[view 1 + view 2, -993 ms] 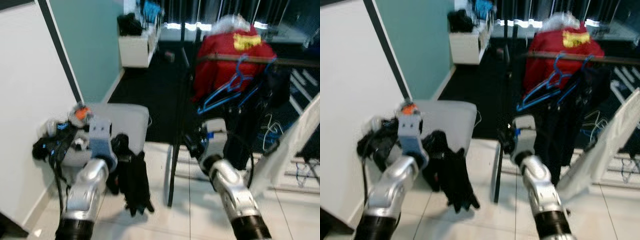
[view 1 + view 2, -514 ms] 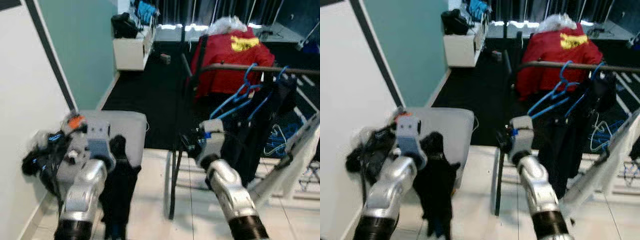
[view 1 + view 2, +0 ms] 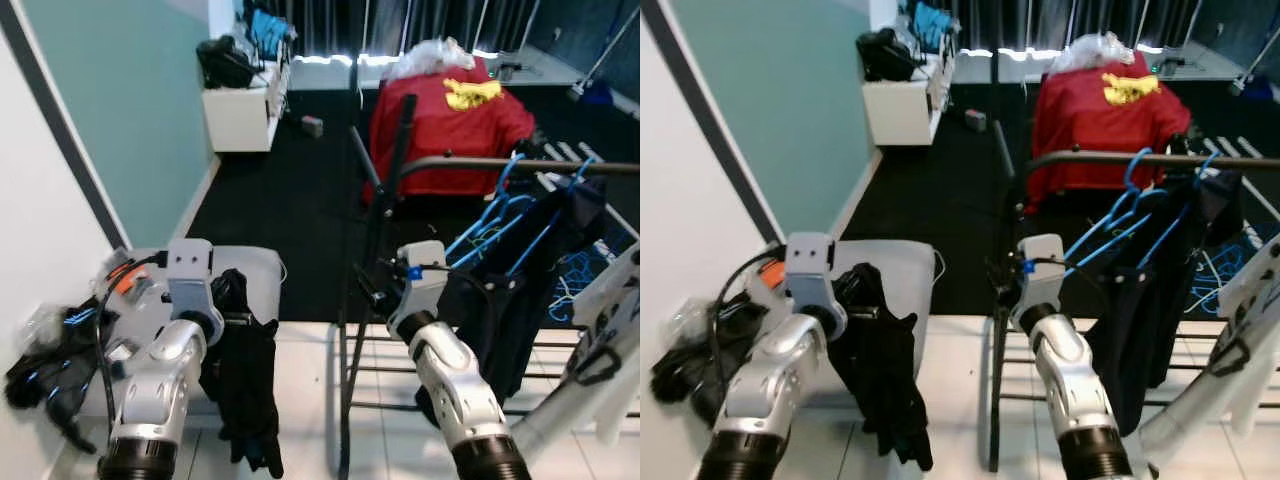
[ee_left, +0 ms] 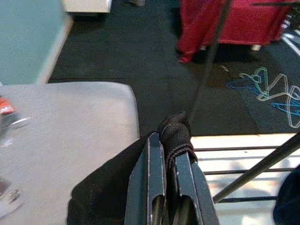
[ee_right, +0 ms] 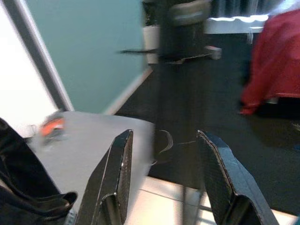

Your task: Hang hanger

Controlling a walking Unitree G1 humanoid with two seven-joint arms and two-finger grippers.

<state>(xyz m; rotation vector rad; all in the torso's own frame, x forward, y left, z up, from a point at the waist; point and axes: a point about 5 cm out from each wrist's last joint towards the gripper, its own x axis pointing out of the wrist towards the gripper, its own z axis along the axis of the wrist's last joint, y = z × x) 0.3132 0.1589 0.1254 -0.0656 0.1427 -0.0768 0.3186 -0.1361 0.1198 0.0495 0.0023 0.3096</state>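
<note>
Holding: the left gripper [image 4: 169,161] has its jaws squeezed tight on a black garment [image 3: 245,380]. A bunched bit of the cloth pokes out between the fingers [image 4: 152,173].

Where the cloth is: it hangs down from the left gripper, in front of the grey desk [image 3: 255,275] and above the white floor tiles [image 3: 305,400]. I cannot tell if a hanger is inside the cloth.

Right gripper: the right gripper [image 5: 164,173] has its jaws spread wide with nothing in them. It is up near the dark post of the clothes rack [image 3: 385,210].

Rack: the rail [image 3: 470,163] runs off to the right. Blue hangers [image 3: 500,215] and dark clothes [image 3: 510,300] hang on it already. A red cloth [image 3: 445,125] sits behind it.

Other things: a black bundle [image 3: 50,365] lies by the white wall, and a white shelf [image 3: 240,110] stands farther back.

How it will handle: the cloth looks soft, floppy and light. It will swing and sag, and it may slip if held loosely. The top bunched part is the best place to hold.

Next, I think: lift the cloth over to the rail, to the bare part near the post.
</note>
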